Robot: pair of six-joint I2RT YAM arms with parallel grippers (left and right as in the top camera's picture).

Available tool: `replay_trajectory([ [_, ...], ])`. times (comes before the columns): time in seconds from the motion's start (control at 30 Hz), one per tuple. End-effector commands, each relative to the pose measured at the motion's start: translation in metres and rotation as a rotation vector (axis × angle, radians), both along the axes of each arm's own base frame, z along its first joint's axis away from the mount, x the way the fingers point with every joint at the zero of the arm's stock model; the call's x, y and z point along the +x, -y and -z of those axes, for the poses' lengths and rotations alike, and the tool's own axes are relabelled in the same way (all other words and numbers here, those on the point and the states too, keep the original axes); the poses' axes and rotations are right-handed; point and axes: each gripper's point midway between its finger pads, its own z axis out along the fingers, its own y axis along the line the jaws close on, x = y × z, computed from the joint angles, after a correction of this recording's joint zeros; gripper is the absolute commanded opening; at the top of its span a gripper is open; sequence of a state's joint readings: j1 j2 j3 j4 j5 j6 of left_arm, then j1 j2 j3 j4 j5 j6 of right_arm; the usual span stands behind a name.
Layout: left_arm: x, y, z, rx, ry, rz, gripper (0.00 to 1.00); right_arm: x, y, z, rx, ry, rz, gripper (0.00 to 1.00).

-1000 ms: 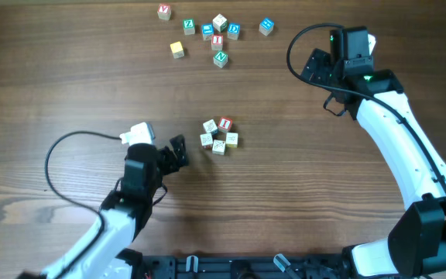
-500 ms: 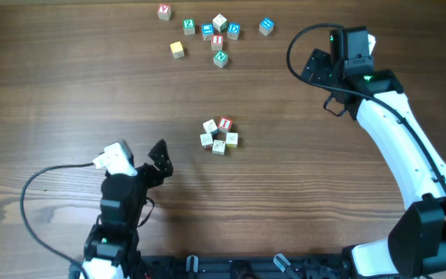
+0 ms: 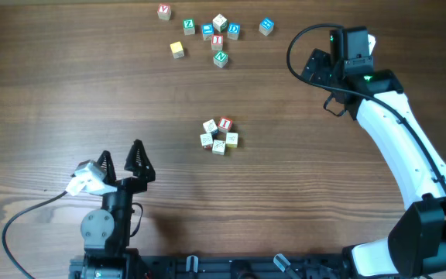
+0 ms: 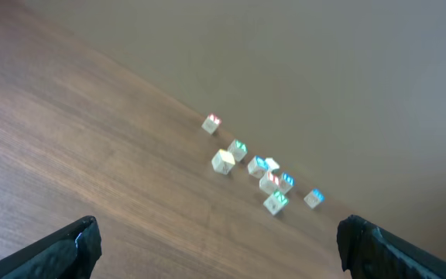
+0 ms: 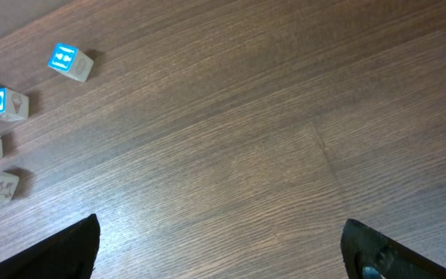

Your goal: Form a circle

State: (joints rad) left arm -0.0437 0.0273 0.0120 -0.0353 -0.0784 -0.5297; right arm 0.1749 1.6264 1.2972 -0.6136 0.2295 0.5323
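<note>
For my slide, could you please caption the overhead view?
Five-cube circle at centre, loose cubes beyond; left gripper and right gripper open, both clear of it.

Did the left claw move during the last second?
Yes. The left claw backed away from the circle, leftward and down in the overhead view.

The ring (image 3: 218, 146) counts five small letter cubes, one of them a red-faced cube (image 3: 224, 123). Nine loose letter cubes (image 3: 217, 42) lie scattered, one a yellow-topped cube (image 3: 177, 49). Two arms, the left arm (image 3: 103, 225) and the right arm (image 3: 397, 139), each carry two fingers (image 3: 138, 155).
</note>
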Motion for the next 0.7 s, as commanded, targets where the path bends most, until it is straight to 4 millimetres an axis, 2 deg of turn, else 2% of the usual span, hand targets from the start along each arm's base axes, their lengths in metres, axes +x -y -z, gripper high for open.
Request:
replay_trajectory([
  [0.0, -0.0013, -0.002, 0.0043, 0.002, -0.009, -0.008, 1.0, 0.0011, 0.002, -0.0001, -0.016, 0.002, 0.001, 1.0],
  [0.67, -0.0012, 0.002, 0.0053, 0.002, -0.014, 0.008, 1.0, 0.0011, 0.002, -0.0001, -0.016, 0.002, 0.001, 1.0],
])
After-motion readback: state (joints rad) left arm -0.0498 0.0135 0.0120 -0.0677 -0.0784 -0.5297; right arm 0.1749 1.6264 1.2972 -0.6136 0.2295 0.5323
